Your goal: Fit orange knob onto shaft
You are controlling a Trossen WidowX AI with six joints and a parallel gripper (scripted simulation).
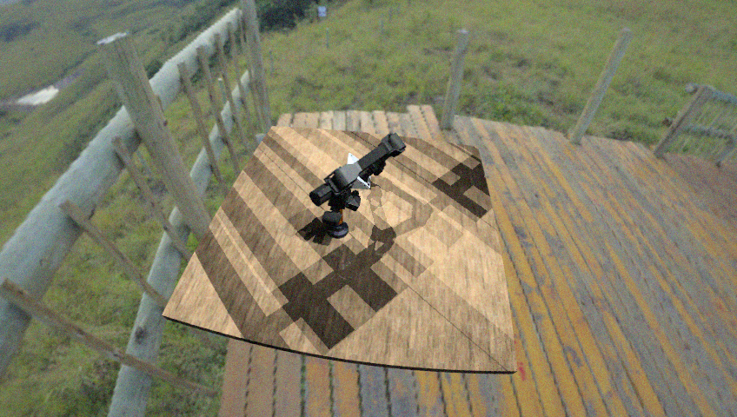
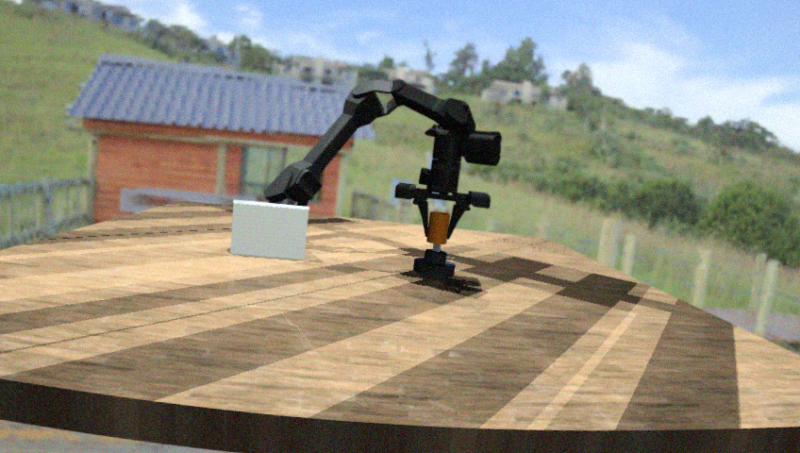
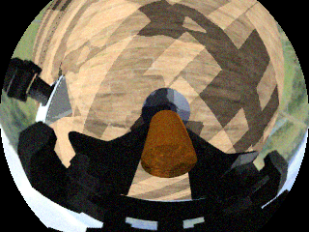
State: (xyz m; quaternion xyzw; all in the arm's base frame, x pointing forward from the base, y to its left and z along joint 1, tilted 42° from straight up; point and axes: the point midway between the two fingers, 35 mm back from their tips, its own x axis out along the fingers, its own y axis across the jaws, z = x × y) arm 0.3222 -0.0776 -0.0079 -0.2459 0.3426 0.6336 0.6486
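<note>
My gripper [image 2: 438, 231] [image 3: 166, 129] points down and is shut on the orange knob [image 2: 438, 223] [image 3: 169, 147], a cylinder held upright or nearly so. In the top view only a sliver of the knob [image 1: 341, 216] shows behind the arm. The dark round pedestal [image 1: 336, 231] [image 2: 434, 269] [image 3: 182, 102] stands directly below. A short length of silver shaft [image 2: 436, 247] shows between the knob's underside and the pedestal's raised middle, so the knob is above the pedestal. The hole, the flat sides and the shaft's top are hidden; whether the shaft's tip is inside the knob cannot be told.
A pale upright panel [image 2: 269, 229] [image 3: 61, 102] stands on the wooden table [image 1: 454, 309] [image 2: 168, 336] beside the arm's base, to the left of the pedestal in the exterior view. Dark shadows cross the table. The arm arches over from the base to the pedestal.
</note>
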